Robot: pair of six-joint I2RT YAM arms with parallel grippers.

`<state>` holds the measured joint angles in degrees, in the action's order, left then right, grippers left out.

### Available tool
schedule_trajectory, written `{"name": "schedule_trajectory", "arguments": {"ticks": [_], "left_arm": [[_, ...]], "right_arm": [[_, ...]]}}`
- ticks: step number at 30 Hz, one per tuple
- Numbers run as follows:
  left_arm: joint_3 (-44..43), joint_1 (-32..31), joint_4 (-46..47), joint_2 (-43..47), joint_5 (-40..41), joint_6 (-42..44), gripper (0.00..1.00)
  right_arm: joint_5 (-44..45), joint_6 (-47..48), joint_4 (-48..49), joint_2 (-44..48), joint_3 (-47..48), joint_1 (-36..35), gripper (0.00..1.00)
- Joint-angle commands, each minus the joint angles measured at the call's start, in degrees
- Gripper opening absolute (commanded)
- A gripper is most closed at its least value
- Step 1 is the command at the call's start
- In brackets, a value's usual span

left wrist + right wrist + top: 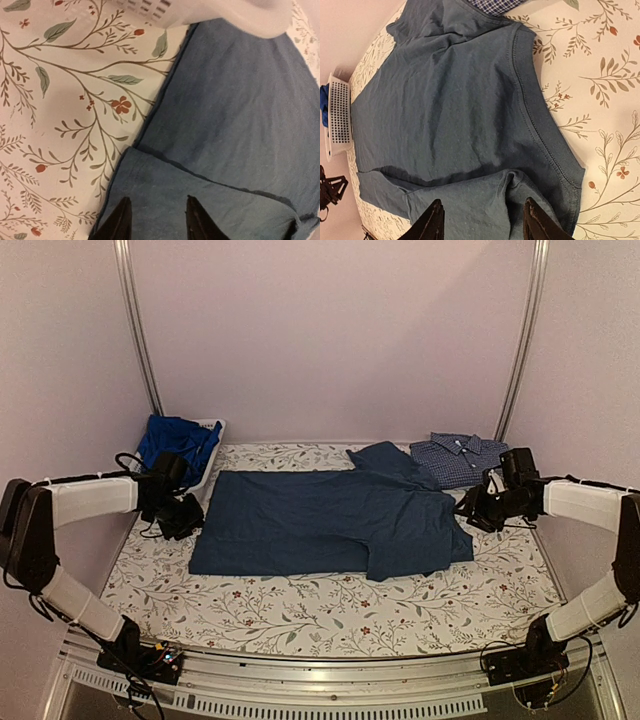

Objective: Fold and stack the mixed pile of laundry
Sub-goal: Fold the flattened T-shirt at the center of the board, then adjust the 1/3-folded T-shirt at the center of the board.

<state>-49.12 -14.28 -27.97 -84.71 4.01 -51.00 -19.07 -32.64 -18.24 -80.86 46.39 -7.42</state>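
Floral cloth (320, 610): 1 navy tee (320, 520), 1 checked shirt (455, 458); L gripper (157, 200), R gripper (483, 201) spread.

Dark navy T-shirt (330, 520) partly folded at centre, checked shirt (458, 458) folded far right, royal-blue garment (175, 443) bunched far left

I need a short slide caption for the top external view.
Navy T-shirt partly folded on floral table; folded checked shirt far right, blue garment in basket far left.
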Motion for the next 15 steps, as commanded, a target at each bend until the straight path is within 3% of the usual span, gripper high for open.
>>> {"name": "schedule_trajectory", "arguments": {"ticks": [1, 3, 7, 15], "left_arm": [[4.0, -0.7, 5.7, 7.7, -8.0, 7.5, 0.46], [7.1, -2.5, 8.7, 10.9, -12.2, 8.3, 0.53], [10.9, -7.7, 11.5, 12.8, -14.6, 7.1, 0.56], [14.3, -10.4, 17.5, 4.9, -16.4, 3.8, 0.54]], "right_arm": [[-2.5, 5.1, -1.7, 5.6, -3.8, 0.2, 0.54], [-4.3, 5.6, -0.5, 7.3, -6.4, 0.2, 0.55], [-10.2, 5.9, 2.4, 5.7, -8.7, 0.2, 0.54], [-14.9, 4.6, 10.5, -4.0, -11.4, -0.1, 0.51]]}}
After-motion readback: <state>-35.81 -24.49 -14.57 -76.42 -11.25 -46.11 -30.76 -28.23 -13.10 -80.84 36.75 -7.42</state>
